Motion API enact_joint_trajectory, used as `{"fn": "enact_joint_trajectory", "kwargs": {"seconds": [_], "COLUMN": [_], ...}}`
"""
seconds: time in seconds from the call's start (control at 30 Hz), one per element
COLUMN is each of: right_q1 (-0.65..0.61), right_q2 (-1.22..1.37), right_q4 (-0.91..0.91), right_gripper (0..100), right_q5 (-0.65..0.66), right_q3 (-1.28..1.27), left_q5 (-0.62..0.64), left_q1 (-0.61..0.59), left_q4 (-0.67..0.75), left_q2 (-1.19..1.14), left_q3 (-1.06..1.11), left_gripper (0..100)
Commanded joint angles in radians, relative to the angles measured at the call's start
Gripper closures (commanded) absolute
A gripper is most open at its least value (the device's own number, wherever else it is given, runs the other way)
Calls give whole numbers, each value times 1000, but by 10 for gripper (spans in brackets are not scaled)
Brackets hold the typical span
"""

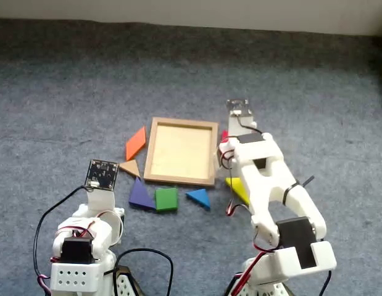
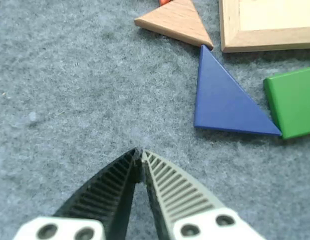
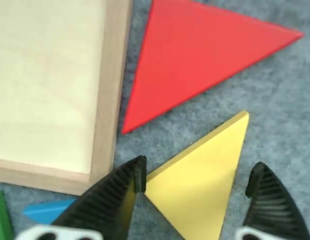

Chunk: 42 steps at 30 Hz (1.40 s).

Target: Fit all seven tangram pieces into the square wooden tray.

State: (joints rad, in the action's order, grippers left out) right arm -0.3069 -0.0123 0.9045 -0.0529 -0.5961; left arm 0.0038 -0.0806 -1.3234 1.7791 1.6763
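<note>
Grey felt covers the bench (image 1: 67, 92). Right claw (image 3: 197, 175): fingers apart, straddling one end of the yellow triangle (image 3: 205, 195), not clamped on it. Red triangle (image 3: 195, 60) lies just beyond, beside the rim of the square wooden tray (image 3: 107, 100). Left claw (image 2: 139, 156): tips together, over bare felt. Ahead of it is the dark blue triangle (image 2: 220, 100), one corner meeting the green square (image 2: 295, 100). Tan triangle (image 2: 177, 22) sits near the tray corner. High view: orange parallelogram (image 1: 135, 143) beside the tray's left edge, small blue triangle (image 1: 199, 197) off its near edge.
</note>
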Motion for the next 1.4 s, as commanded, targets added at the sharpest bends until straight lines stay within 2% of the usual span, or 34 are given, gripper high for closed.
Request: {"fn": "enact_joint_trajectory", "kwargs": {"seconds": [0.0,0.3,0.6,0.77,0.93,1.37], "right_q1": [13,13,18,18,15,13], "right_q2": [-7,131,131,131,134,131], "right_q4": [-16,-8,-5,87,116,151], "right_gripper": [683,683,684,682,681,680], "right_q5": [-5,-3,-3,-2,68,77], "right_q3": [45,108,139,145,145,147], "left_q5": [8,8,8,8,8,8], "left_q1": [-12,-12,-12,-12,-12,-12], "left_q4": [-3,-3,-3,-3,-3,-3], "left_q2": [30,30,30,30,30,30], "left_q3": [19,19,19,19,19,19], "left_gripper": [994,994,994,994,994,994]}}
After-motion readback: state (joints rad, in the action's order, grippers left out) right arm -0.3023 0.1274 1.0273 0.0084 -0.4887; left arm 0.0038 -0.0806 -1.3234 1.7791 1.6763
